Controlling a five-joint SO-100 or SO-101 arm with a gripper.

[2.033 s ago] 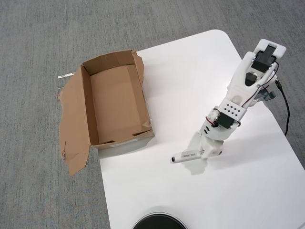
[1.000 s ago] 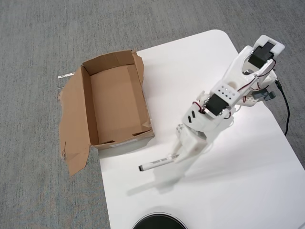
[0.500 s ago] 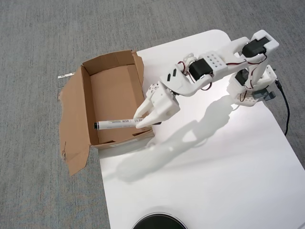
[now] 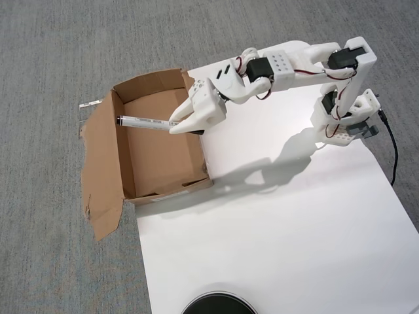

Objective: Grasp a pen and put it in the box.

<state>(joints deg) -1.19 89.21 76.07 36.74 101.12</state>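
Note:
The pen is a slim white marker with fine print and a black tip at its left end. It lies roughly level over the open brown cardboard box, near the box's far-left wall. My white gripper reaches in over the box's right wall and is shut on the pen's right part. The pen's black right end sticks out past the fingers. The pen is held clear of the box floor.
The box's wide flap sticks out over the grey carpet to the left. The arm base stands on a white sheet at the right. A black round object sits at the bottom edge. A cable runs beside the base.

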